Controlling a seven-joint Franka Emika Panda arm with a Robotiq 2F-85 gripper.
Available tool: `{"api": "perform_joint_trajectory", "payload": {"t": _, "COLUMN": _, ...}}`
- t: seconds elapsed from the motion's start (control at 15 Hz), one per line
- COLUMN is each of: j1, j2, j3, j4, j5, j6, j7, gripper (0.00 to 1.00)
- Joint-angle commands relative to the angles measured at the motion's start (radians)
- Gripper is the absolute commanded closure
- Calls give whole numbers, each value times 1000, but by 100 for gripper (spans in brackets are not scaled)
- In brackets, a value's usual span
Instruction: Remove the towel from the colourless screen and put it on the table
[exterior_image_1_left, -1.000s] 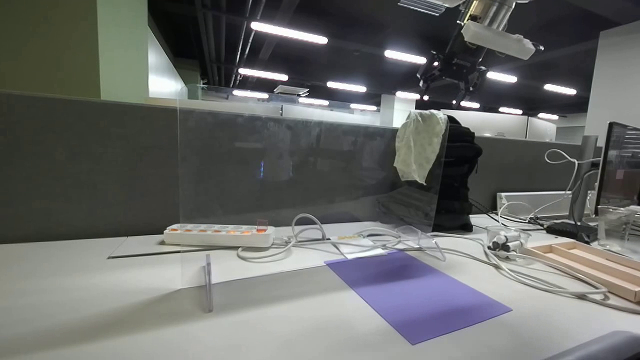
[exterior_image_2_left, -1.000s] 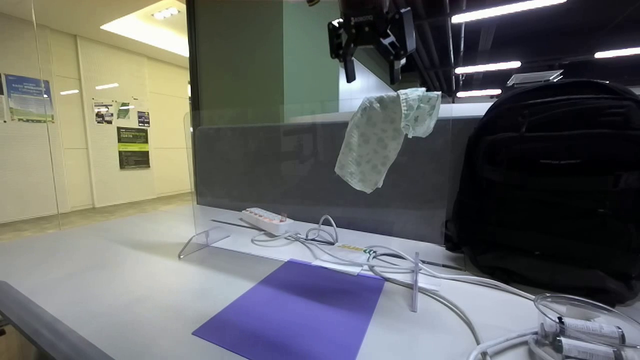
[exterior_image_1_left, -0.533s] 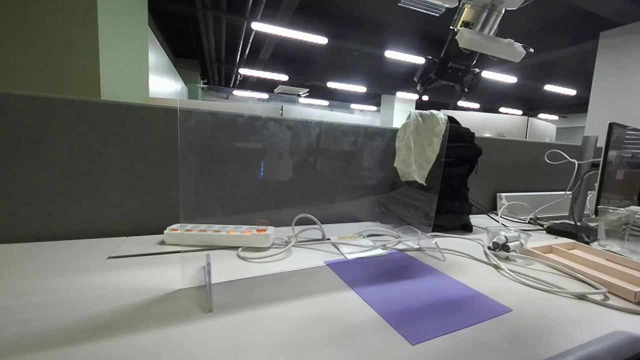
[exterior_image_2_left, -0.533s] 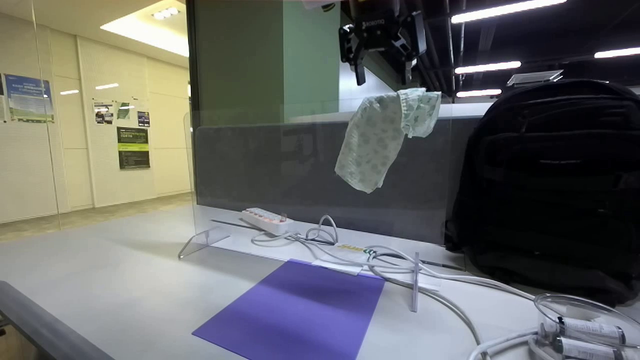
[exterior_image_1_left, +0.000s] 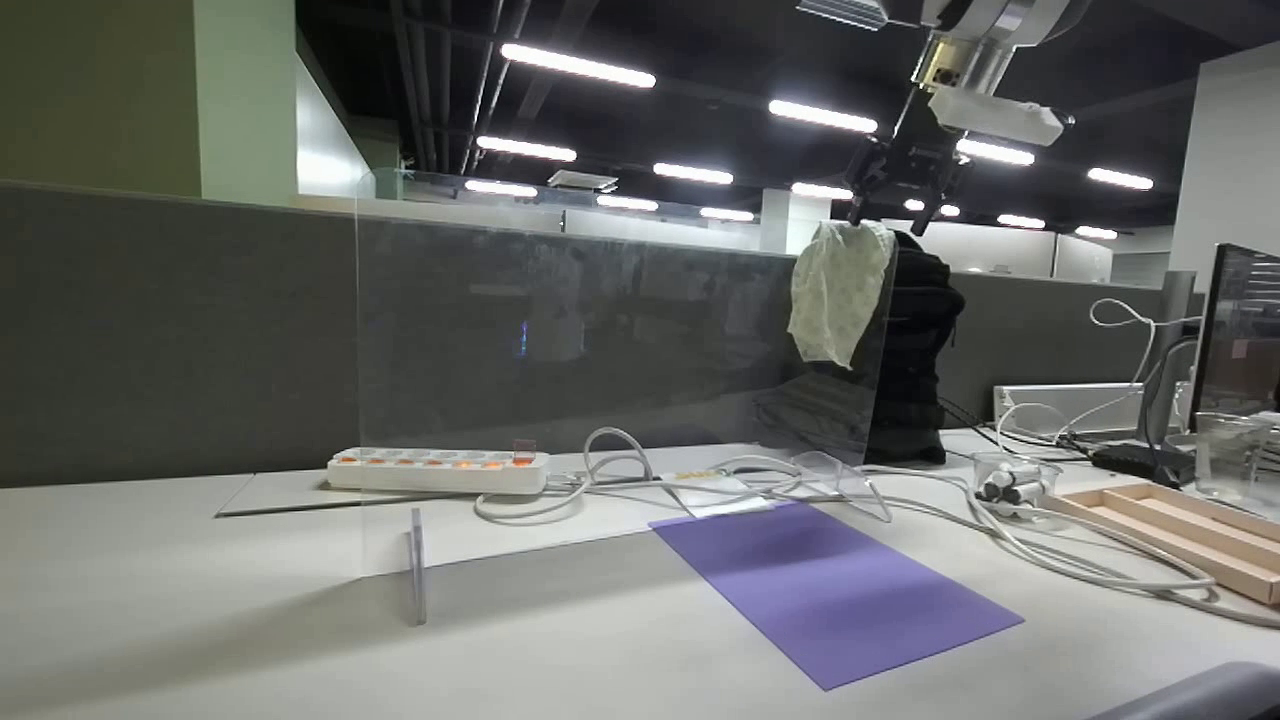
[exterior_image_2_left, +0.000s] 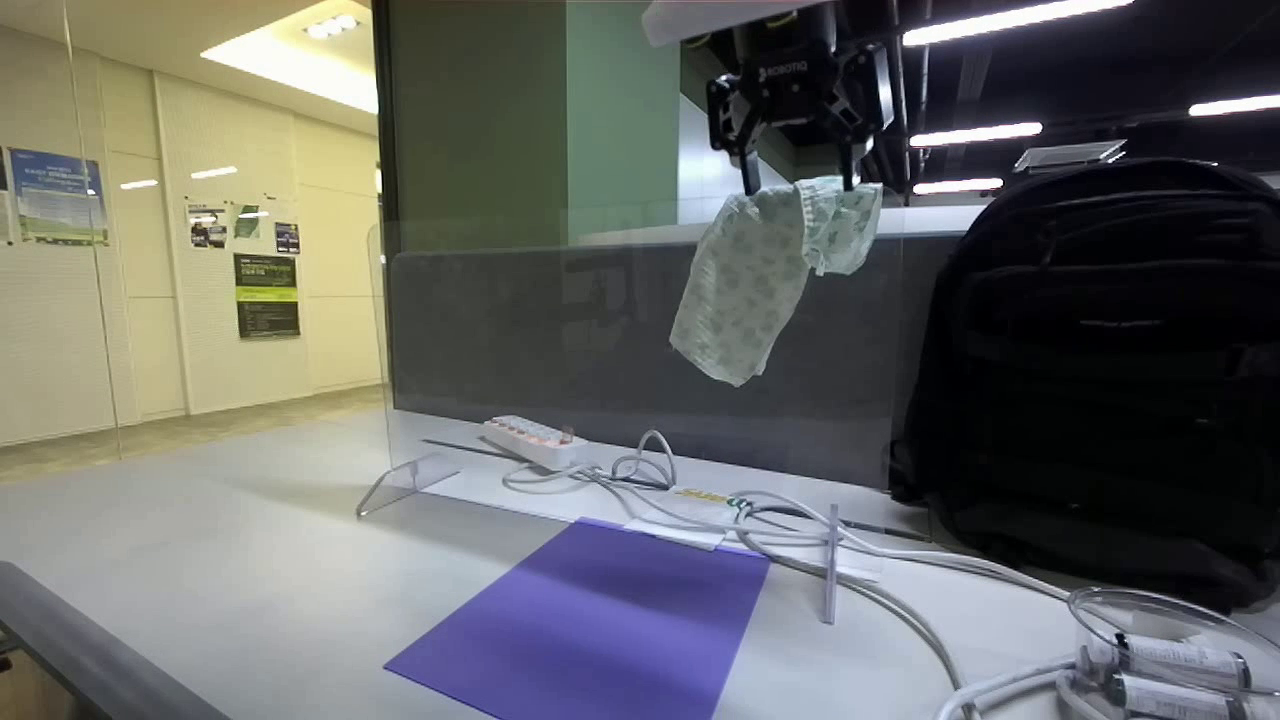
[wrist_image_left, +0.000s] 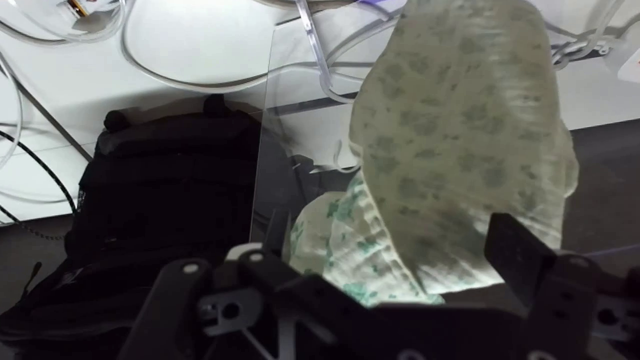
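The towel (exterior_image_1_left: 840, 290) is off-white with a grey-green pattern and hangs folded over the top edge of the colourless screen (exterior_image_1_left: 620, 340), near one end. In an exterior view the towel (exterior_image_2_left: 745, 290) hangs on both sides of the screen (exterior_image_2_left: 500, 350). My gripper (exterior_image_2_left: 800, 187) is open just above the towel, fingertips pointing down at its upper fold. The gripper also shows in an exterior view (exterior_image_1_left: 887, 222). In the wrist view the towel (wrist_image_left: 460, 125) lies between and beyond the open fingers (wrist_image_left: 390, 230). Whether the fingertips touch it I cannot tell. The table (exterior_image_1_left: 250, 640) is pale grey-white.
A black backpack (exterior_image_2_left: 1100, 380) stands beside the screen's end. A purple mat (exterior_image_1_left: 840, 590) lies on the table. A white power strip (exterior_image_1_left: 440, 470), loose cables (exterior_image_2_left: 900, 610), a clear cup of batteries (exterior_image_1_left: 1015, 485) and a pinkish tray (exterior_image_1_left: 1180, 535) are also there. A grey partition (exterior_image_1_left: 180, 340) stands behind.
My gripper has come down towards the towel and, in an exterior view, shifted right. It stays open. The towel and the screen have not moved.
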Motion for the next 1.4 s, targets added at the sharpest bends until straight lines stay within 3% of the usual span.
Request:
{"api": "perform_joint_trajectory", "payload": {"t": 0.0, "j1": -8, "j2": 106, "j3": 11, "j4": 77, "j5": 131, "j6": 49, "j7": -155, "gripper": 0}}
{"api": "perform_joint_trajectory", "payload": {"t": 0.13, "j1": 2, "j2": 145, "j3": 7, "j4": 98, "j5": 224, "j6": 82, "j7": -247, "gripper": 0}}
{"api": "perform_joint_trajectory", "payload": {"t": 0.2, "j1": 0, "j2": 143, "j3": 14, "j4": 99, "j5": 265, "j6": 85, "j7": -293, "gripper": 25}}
{"api": "perform_joint_trajectory", "payload": {"t": 0.33, "j1": -4, "j2": 141, "j3": 24, "j4": 106, "j5": 335, "j6": 71, "j7": -368, "gripper": 32}}
{"api": "perform_joint_trajectory", "payload": {"t": 0.8, "j1": -8, "j2": 131, "j3": 23, "j4": 126, "j5": 474, "j6": -8, "j7": -528, "gripper": 82}}
{"api": "perform_joint_trajectory", "payload": {"t": 0.93, "j1": -10, "j2": 130, "j3": 18, "j4": 128, "j5": 465, "j6": -42, "j7": -526, "gripper": 96}}
{"api": "perform_joint_trajectory", "payload": {"t": 1.0, "j1": -12, "j2": 129, "j3": 14, "j4": 129, "j5": 448, "j6": -69, "j7": -514, "gripper": 98}}
{"api": "perform_joint_trajectory", "payload": {"t": 1.07, "j1": -46, "j2": 125, "j3": 42, "j4": 129, "j5": 414, "j6": -100, "j7": -488, "gripper": 100}}
{"api": "perform_joint_trajectory", "payload": {"t": 1.13, "j1": -35, "j2": 88, "j3": 46, "j4": 79, "j5": 352, "j6": -66, "j7": -447, "gripper": 100}}
{"api": "perform_joint_trajectory", "payload": {"t": 1.33, "j1": -35, "j2": 49, "j3": 58, "j4": 32, "j5": 190, "j6": -103, "j7": -367, "gripper": 99}}
